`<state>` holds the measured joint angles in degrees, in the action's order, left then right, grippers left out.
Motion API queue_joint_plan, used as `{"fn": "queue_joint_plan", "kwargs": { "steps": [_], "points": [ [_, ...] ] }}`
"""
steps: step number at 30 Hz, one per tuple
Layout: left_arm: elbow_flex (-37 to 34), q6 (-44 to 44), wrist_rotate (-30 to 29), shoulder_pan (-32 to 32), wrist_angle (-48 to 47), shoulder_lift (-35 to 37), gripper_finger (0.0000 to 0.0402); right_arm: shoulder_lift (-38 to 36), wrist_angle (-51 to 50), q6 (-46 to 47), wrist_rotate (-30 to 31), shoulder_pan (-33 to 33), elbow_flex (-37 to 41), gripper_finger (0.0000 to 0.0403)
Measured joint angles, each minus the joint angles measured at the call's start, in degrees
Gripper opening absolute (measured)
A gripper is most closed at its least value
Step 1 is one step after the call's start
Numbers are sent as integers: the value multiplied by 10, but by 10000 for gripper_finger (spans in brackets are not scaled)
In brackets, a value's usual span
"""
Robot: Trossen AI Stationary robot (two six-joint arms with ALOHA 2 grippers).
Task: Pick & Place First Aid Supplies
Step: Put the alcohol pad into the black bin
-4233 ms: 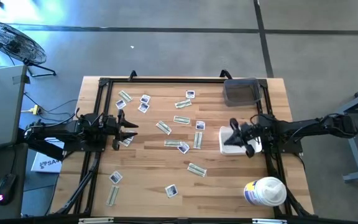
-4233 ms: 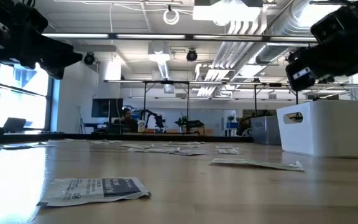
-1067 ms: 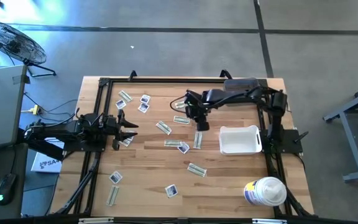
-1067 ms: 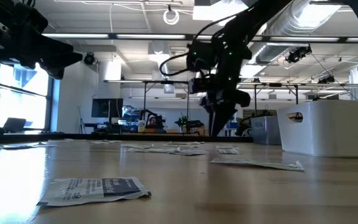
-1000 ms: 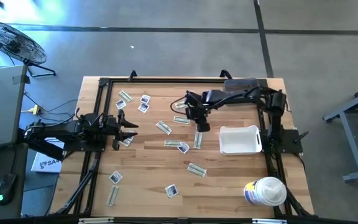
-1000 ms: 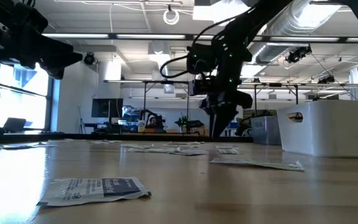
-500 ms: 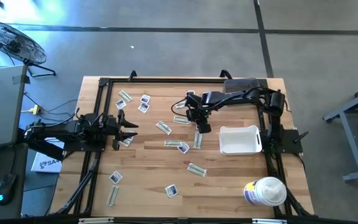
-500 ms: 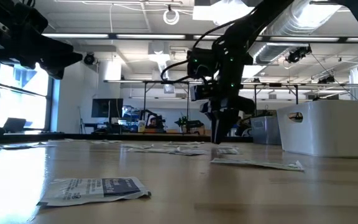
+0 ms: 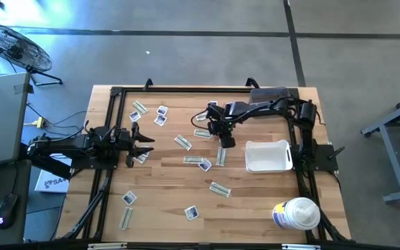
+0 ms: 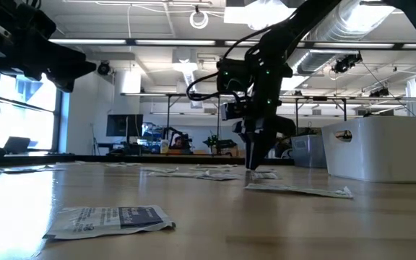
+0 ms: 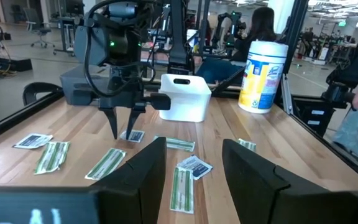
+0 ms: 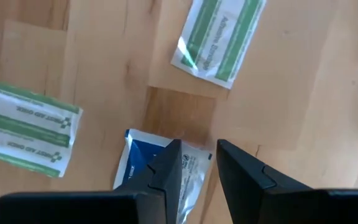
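1. From above, a wooden desk (image 9: 172,201) with a black frame is standing on a grey concrete floor. Many small packets (image 9: 196,161) are lying scattered over its middle and left half, some near the far edge, some near the near edge.
2. A white bin (image 9: 268,155) is sitting near the right edge, a grey box (image 9: 269,102) in the far right corner and a round white tub (image 9: 297,213) in the near right corner. A floor fan (image 9: 14,47) is standing beyond the far left corner.
3. The left gripper (image 9: 146,144) is waiting over the left edge with its fingers spread apart and empty. The right gripper (image 9: 226,143) is reaching down at mid-desk, just left of the bin, over a blue-printed sachet (image 9: 223,140).
4. At desk height, the right gripper (image 10: 255,165) is pointing straight down with its tips at the wood. A sachet (image 10: 110,219) is lying close in front, the bin (image 10: 381,148) is sitting at the right, and a large hall with ceiling ducts and lamps is stretching behind.
5. Past the left arm's fingers (image 11: 145,180), the right gripper (image 11: 122,127) is standing slightly parted over the sachet (image 11: 133,135), with the bin (image 11: 185,97) and tub (image 11: 263,76) behind it. A person (image 11: 260,25) is sitting beyond the desk.
6. Past the right arm's fingers (image 12: 166,171), which are a little apart, the blue sachet (image 12: 143,163) is lying flat beneath the tips, not lifted; green strips (image 12: 219,37) are lying nearby.
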<state>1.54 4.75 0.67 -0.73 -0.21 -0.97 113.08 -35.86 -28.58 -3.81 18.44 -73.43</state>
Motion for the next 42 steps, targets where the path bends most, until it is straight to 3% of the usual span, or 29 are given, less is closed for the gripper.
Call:
{"fn": "queue_joint_plan", "kwargs": {
  "steps": [14, 27, 42],
  "points": [
    [0, 0, -2, 0, 0, 0, 156, 1, -22, 1, 3, 19, 0, 94],
    [0, 0, -2, 0, 0, 0, 156, 2, -22, 84, 20, 26, 0, 92],
    [0, 0, -2, 0, 0, 0, 156, 1, -22, 140, 29, 27, 0, 2]
  ]
}}
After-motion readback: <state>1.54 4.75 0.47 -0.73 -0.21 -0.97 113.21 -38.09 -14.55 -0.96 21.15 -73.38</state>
